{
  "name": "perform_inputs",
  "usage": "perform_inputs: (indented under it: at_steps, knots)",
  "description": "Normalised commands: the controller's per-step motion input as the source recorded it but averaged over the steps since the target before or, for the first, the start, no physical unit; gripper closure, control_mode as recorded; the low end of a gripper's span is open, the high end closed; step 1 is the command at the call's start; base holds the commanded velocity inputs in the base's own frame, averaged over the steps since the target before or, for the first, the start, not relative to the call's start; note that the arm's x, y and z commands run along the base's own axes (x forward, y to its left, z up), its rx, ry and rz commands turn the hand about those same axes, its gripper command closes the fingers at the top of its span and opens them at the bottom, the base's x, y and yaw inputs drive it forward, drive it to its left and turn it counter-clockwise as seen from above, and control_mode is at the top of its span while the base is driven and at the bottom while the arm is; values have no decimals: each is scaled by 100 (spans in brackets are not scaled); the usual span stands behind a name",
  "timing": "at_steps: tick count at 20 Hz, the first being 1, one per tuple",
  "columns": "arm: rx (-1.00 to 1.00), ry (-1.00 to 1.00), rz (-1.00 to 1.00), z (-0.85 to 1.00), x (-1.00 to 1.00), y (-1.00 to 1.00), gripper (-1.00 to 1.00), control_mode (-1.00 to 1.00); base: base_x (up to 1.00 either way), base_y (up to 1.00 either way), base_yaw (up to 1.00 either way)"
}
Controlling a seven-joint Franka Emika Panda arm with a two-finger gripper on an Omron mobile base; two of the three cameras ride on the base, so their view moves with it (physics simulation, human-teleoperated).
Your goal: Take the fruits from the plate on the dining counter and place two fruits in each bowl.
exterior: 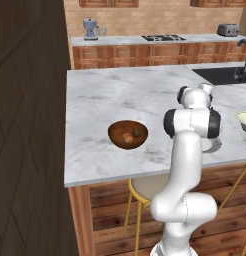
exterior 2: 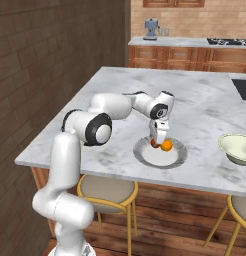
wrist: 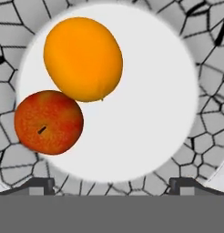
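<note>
On the dining counter (exterior 2: 115,95) lies the grey-rimmed plate (exterior 2: 145,156) with a bright orange fruit (exterior 2: 167,145) and a red fruit (exterior 2: 154,144) touching each other. My gripper (exterior 2: 159,136) hangs open just above them, pointing down, with nothing between its fingers. In the hand view the orange fruit (wrist: 83,59) and the red fruit (wrist: 48,122) sit left of centre on the plate (wrist: 145,113), with the gripper (wrist: 112,184) below them. The brown bowl (exterior: 115,136) holds a reddish-peach fruit (exterior: 126,137) and a dark green fruit (exterior: 137,133). The pale bowl (exterior 2: 237,148) stands to the right of the plate.
A black sink with a tap (exterior: 226,75) is set in the counter's far right. Round stools (exterior 2: 106,190) stand under the near edge. A dark brick wall (exterior 2: 40,65) runs along the left. The back worktop (exterior: 145,41) carries a coffee machine, a hob and a toaster.
</note>
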Motion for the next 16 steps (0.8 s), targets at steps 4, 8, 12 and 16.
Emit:
perform_inputs:
  at_steps: [4,8,12,16]
  knots:
    - [-6,-1,-7,-28,27,0,-100,-100,0,0,0]
    - [-9,-2,-8,-34,21,0,-100,-100,0,0,0]
    - [-7,-4,-11,-37,19,0,-100,-100,0,0,0]
    - [-2,-3,-7,-28,11,-11,-100,-100,0,0,0]
